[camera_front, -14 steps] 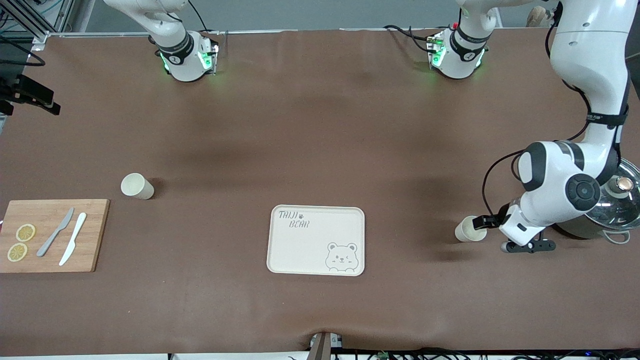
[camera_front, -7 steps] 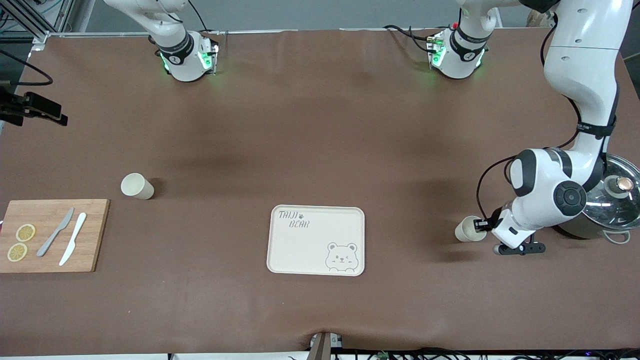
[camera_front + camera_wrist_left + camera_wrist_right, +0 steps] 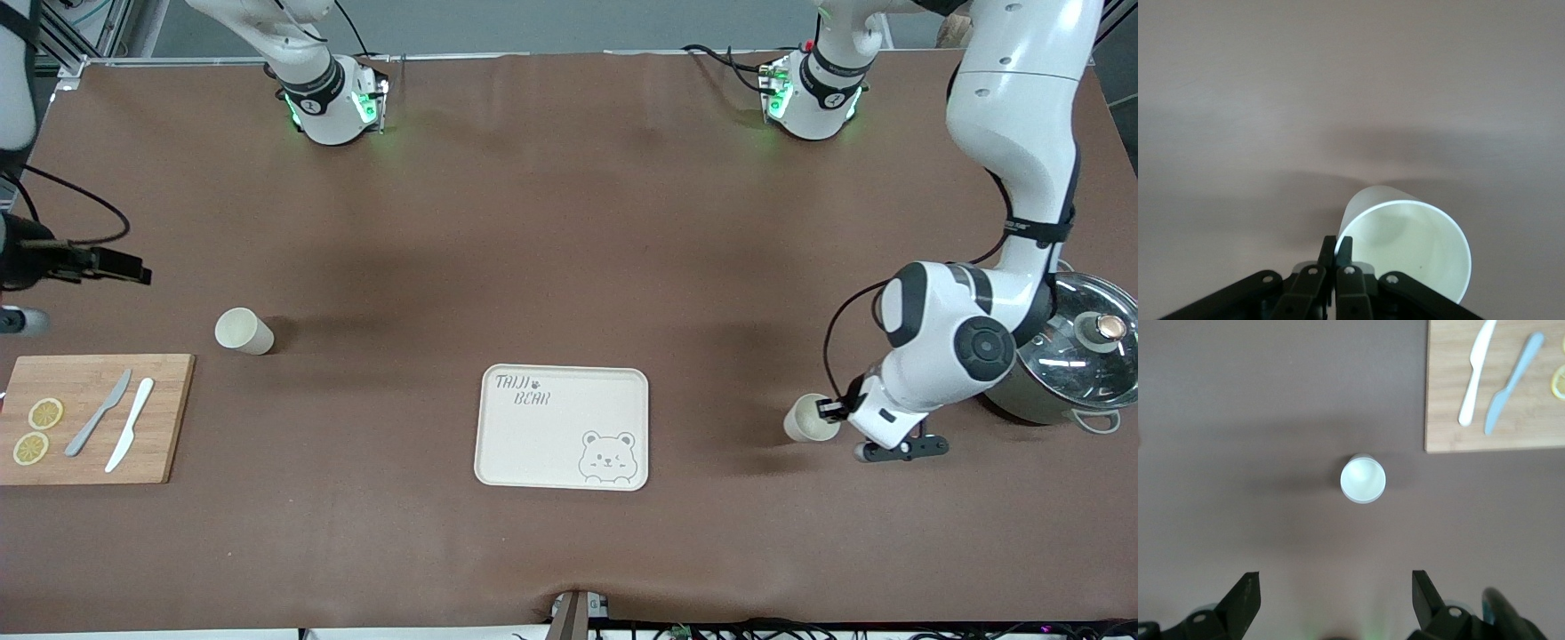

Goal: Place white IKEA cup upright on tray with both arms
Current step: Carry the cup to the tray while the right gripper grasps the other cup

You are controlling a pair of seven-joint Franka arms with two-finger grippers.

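Two white cups show. One white cup (image 3: 807,418) (image 3: 1405,247) is between the cream bear tray (image 3: 551,436) and the pot, tilted. My left gripper (image 3: 829,410) (image 3: 1339,247) is shut on its rim, one finger inside and one outside. I cannot tell whether this cup touches the table. The other white cup (image 3: 242,331) (image 3: 1363,478) stands upright toward the right arm's end, farther from the camera than the cutting board. My right gripper (image 3: 133,269) (image 3: 1335,593) hangs open over bare table near that cup, apart from it, holding nothing.
A steel pot with a glass lid (image 3: 1080,356) sits at the left arm's end, close to the left arm's elbow. A wooden cutting board (image 3: 89,449) (image 3: 1511,420) carries two knives (image 3: 116,422) and lemon slices (image 3: 37,431) at the right arm's end.
The left gripper closed on the cup's rim and shifted with it a little toward the tray. The right arm came further into view, moving toward the other cup.
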